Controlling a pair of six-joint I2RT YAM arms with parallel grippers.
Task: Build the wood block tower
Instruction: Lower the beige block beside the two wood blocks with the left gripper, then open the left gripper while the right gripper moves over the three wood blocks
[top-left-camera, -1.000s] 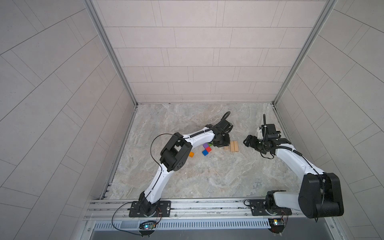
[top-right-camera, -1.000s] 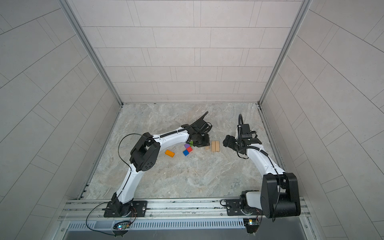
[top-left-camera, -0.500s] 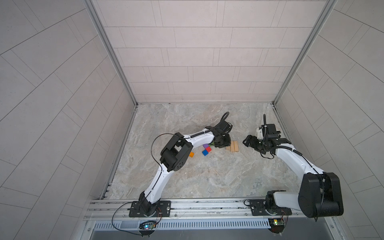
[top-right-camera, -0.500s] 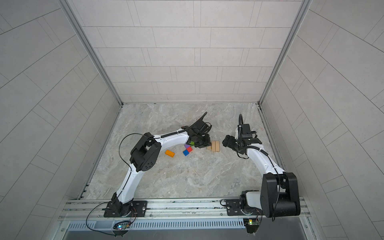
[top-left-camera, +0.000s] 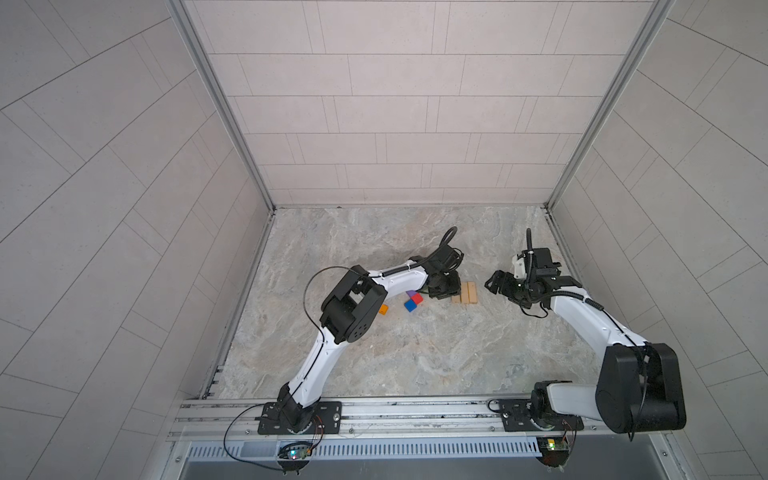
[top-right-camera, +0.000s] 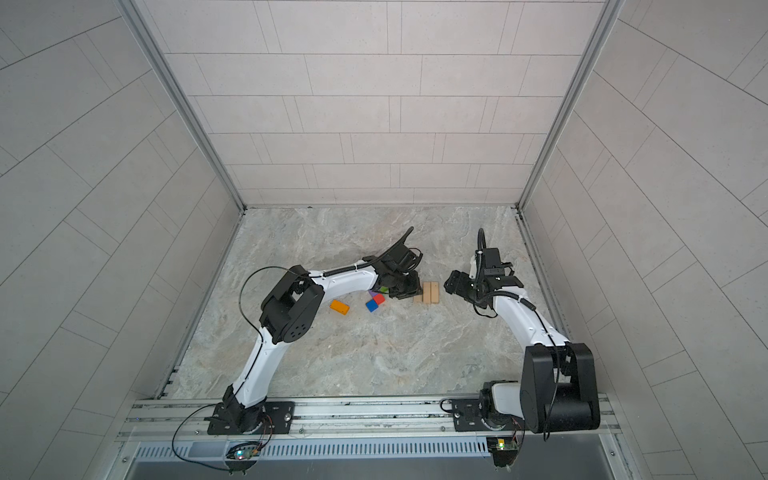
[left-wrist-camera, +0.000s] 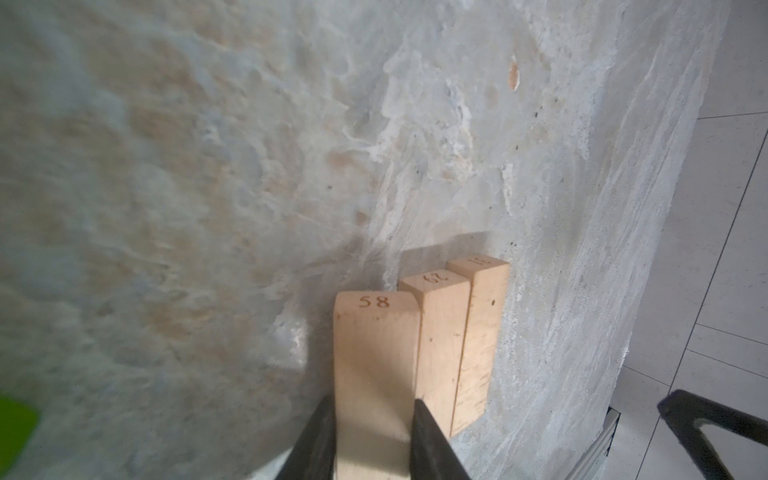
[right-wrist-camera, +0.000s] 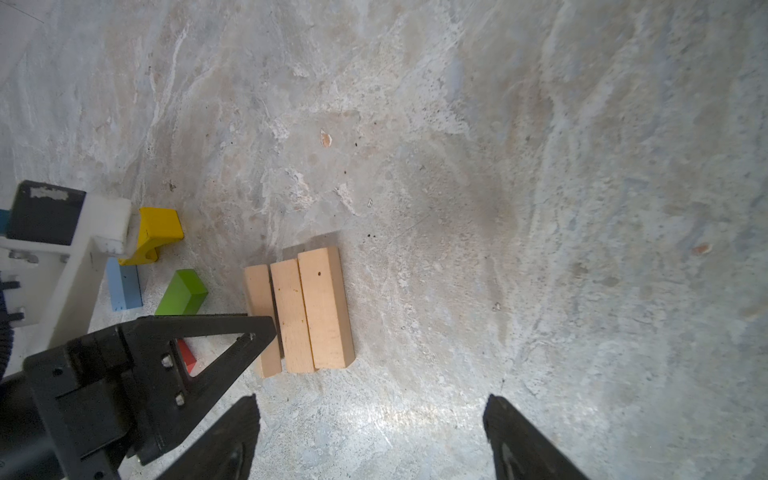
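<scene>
Three tan wood blocks (top-left-camera: 467, 293) (top-right-camera: 428, 293) lie side by side on the stone floor. My left gripper (left-wrist-camera: 374, 419) (top-left-camera: 446, 289) is shut on the outer one, marked 58 (left-wrist-camera: 376, 345), which sits against the other two (left-wrist-camera: 457, 332). One of its black fingers (right-wrist-camera: 216, 345) shows in the right wrist view beside that block (right-wrist-camera: 259, 307). My right gripper (right-wrist-camera: 372, 415) (top-left-camera: 494, 284) is open over bare floor just right of the row, nothing between its fingers. No tower stands.
Left of the tan row lie a green block (right-wrist-camera: 183, 293), a light-blue block (right-wrist-camera: 124, 286), a yellow block (right-wrist-camera: 160, 232), a red cube (top-right-camera: 379, 299), a purple cube (top-right-camera: 372, 294) and a blue cube (top-right-camera: 372, 306). An orange block (top-right-camera: 339, 306) lies farther left. Tiled walls enclose the floor.
</scene>
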